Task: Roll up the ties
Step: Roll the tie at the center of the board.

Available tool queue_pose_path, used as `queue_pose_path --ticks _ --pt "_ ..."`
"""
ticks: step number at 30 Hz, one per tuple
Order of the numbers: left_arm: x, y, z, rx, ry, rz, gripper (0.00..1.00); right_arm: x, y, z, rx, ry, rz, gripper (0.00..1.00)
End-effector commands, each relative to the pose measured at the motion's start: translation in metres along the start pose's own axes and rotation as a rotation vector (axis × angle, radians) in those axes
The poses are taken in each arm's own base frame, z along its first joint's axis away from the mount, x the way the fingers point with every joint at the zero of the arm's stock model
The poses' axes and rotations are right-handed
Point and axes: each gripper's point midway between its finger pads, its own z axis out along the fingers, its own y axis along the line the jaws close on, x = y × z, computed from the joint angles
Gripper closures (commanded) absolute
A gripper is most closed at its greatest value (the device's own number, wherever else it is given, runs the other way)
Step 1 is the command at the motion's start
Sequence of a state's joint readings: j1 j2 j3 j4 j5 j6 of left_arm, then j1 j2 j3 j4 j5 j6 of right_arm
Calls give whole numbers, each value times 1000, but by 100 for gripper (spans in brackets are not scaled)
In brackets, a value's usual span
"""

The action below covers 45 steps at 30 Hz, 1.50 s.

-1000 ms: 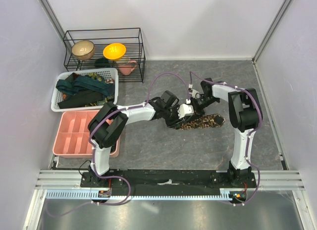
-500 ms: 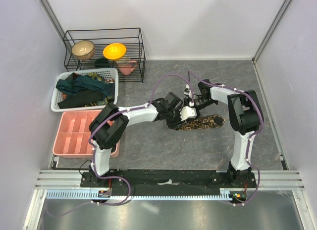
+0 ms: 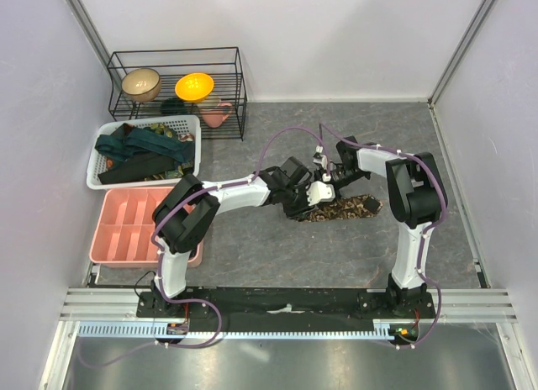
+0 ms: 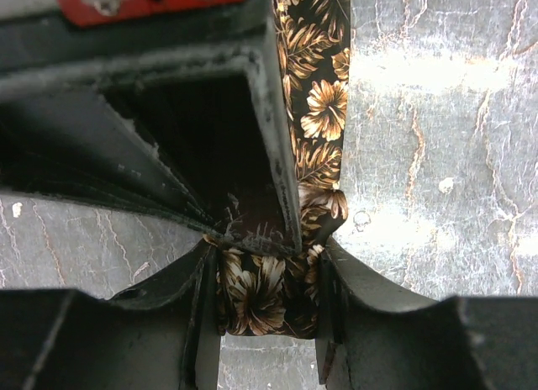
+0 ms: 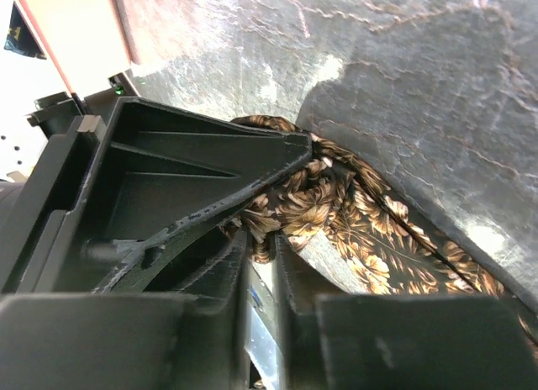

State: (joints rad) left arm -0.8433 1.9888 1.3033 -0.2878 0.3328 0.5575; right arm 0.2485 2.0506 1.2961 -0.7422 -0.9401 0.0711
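Note:
A brown leaf-patterned tie (image 3: 353,208) lies on the grey table at centre, its left end gathered into a small coil. In the left wrist view my left gripper (image 4: 269,297) is shut on that coil, and the flat strip of the tie (image 4: 318,113) runs away from it. My right gripper (image 5: 262,247) meets it from the far side, its jaws nearly together and pinching a fold of the tie (image 5: 370,230). From above, both grippers crowd the coil, the left gripper (image 3: 304,207) and right gripper (image 3: 324,190) almost touching. More ties (image 3: 139,148), dark teal and black, lie in the basket.
A white mesh basket (image 3: 94,167) stands at the left, with a pink compartment tray (image 3: 126,226) in front of it. A black wire rack (image 3: 176,87) at the back left holds bowls and a pink cup. White walls close in both sides.
The right gripper has shifted slightly left toward the coil and closed its jaws on the tie's fold. The left gripper keeps its hold and has barely moved.

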Motion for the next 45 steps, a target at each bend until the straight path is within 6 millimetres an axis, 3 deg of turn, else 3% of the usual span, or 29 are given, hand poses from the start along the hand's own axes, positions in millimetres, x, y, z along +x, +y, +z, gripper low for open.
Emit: queue_pose_path --ticks 1,4,8,10,14,15,16,20,21,26,38,42,45 --pt "21 -8 9 32 77 2 66 12 -32 -2 126 25 10 66" --pt "22 -9 9 37 79 2 66 8 -28 -6 120 8 10 55" --pt "20 -10 10 41 74 1 66 3 -23 -2 76 -5 32 56" --pt "20 -10 10 41 76 2 65 2 -22 1 58 -3 41 62" --pt "19 -10 10 40 73 -6 60 7 -25 4 54 15 29 85" --pt "17 -10 9 40 67 -9 54 11 -32 3 83 33 41 97" --pt "17 -11 9 43 63 -24 52 13 -36 2 100 36 40 100" --pt "6 -9 4 45 -2 -67 41 22 -63 -7 192 56 50 100" --pt "-5 -4 0 28 -46 -76 36 23 -72 -11 232 56 58 100" --pt "-22 0 -8 46 -172 -117 23 25 -91 -18 319 61 62 100" --pt "-59 3 1 87 -350 -69 21 23 -96 -11 391 88 13 100" --pt "-61 2 6 78 -347 -23 21 19 -95 -8 383 84 7 100" --pt "-56 2 11 77 -308 -24 27 12 -91 -4 381 79 -13 100"
